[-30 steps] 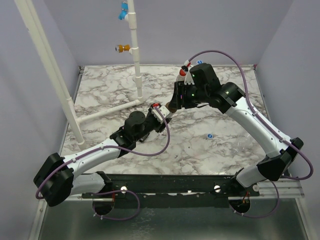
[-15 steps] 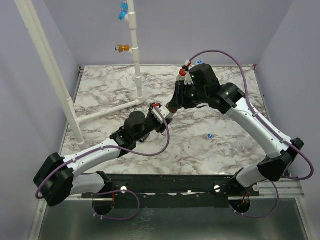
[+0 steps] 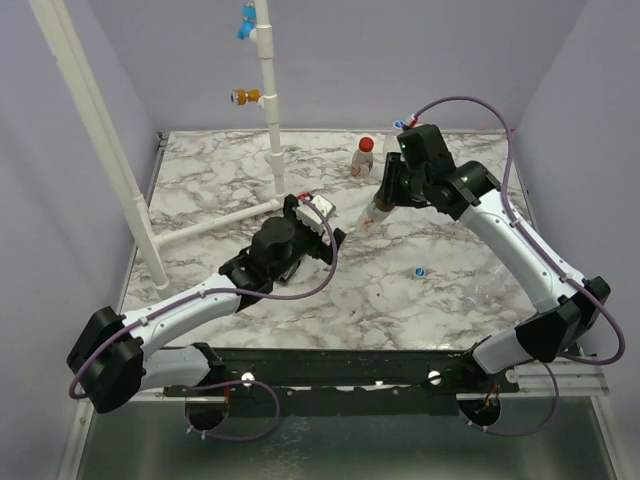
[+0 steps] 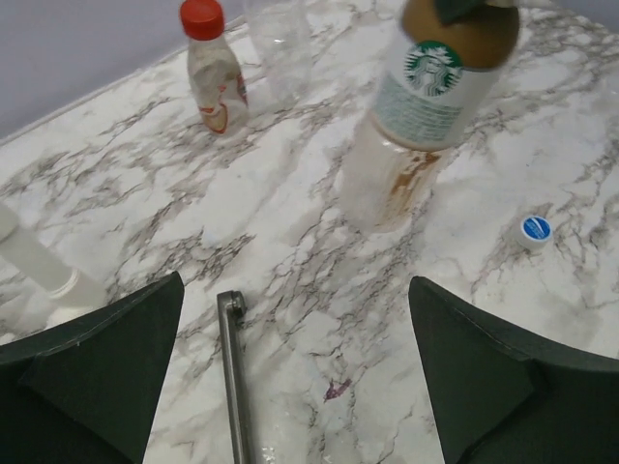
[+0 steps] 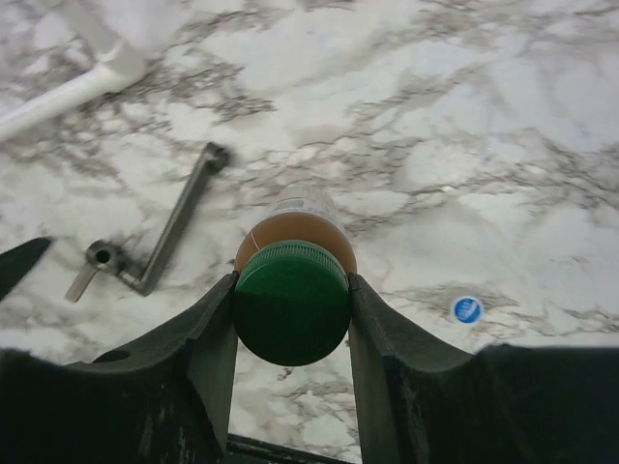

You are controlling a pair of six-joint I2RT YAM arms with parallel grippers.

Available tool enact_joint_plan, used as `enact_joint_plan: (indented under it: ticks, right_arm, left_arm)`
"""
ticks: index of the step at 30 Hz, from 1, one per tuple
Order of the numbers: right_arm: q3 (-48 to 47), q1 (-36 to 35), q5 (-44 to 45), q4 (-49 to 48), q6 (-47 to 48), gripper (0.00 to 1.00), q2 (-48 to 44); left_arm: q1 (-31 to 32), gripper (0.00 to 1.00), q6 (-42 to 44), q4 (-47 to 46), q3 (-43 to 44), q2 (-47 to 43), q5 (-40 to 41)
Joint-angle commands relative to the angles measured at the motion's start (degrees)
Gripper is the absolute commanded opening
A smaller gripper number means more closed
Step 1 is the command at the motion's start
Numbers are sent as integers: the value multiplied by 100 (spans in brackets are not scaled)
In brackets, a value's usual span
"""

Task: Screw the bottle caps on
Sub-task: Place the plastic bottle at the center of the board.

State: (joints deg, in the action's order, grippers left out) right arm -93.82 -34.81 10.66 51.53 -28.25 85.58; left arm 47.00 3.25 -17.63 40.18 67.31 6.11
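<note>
Cap: small, slick; clenched in right claw.
Bottle: likely light, thin-walled; take mid-body.
Left claw: spread wide, empty.

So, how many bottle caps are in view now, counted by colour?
1 red cap, on the small bottle.
1 green cap, gripped by the right claw.
2 white-and-blue caps, 1 loose on the table, 1 on the clear bottle at the back.
Total: 4 caps.
</note>
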Motion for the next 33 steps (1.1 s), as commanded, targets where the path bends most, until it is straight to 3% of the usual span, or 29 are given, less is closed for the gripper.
enact_joint_plan:
  ticks: [1, 6, 12, 21, 33]
  right_arm:
    - [311, 638, 593, 115, 208, 7, -159]
    - [550, 1504, 670, -189, 371, 4, 28]
    - [397, 2310, 580, -736, 581, 3, 630]
    - [-603, 2673, 701, -1497, 956, 3, 1926]
    - [-2111, 2918, 541, -1488, 1180, 2, 3486]
  left_arm:
    - [-10, 99, -675, 970, 569, 14, 1261]
    - [-132, 99, -1010, 1703, 895, -82, 1413]
    - [-226, 99, -1253, 1886, 828, -285, 1610]
    - [-237, 99, -1172, 1887, 599, -548, 1613]
    - [-243, 99, -1107, 1851, 486, -570, 1534]
